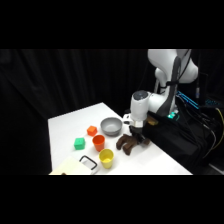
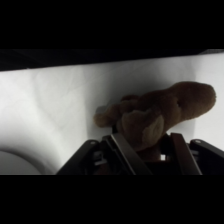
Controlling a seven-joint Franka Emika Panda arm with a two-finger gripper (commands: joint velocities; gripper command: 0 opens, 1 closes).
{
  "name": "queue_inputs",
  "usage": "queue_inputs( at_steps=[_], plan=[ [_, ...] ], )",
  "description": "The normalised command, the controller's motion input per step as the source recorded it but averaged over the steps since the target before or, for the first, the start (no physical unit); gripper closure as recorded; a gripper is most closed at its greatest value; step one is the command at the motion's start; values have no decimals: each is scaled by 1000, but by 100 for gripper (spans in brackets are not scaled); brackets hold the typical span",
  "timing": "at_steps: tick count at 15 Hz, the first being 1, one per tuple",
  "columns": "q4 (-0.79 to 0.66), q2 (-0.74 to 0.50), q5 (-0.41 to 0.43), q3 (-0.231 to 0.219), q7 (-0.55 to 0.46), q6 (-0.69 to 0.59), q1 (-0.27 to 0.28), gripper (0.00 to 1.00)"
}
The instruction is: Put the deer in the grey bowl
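Down from above, the white arm sets its tool astride the dark brown lumpy soft toy deer, fingers closing on it, beside the small round grey bowl.

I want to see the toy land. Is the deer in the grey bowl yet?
No, the deer lies on the white table beside the grey bowl, under the gripper.

Dim room, brightly lit table, soft blur, dark foreground shadow
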Motion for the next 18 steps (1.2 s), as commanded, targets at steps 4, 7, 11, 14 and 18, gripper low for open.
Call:
queue_inputs(
  at_steps=[4, 7, 11, 14, 18],
  plan=[
    [-4, -69, -125, -151, 139, 81, 159, 98],
    [-18, -149, -141, -138, 137, -25, 123, 96],
    [-89, -444, -232, -167, 177, -279, 147, 96],
    [-78, -668, -334, -73, 223, -520, 22, 96],
    [18, -600, -225, 158, 100, -504, -258, 96]
  ],
)
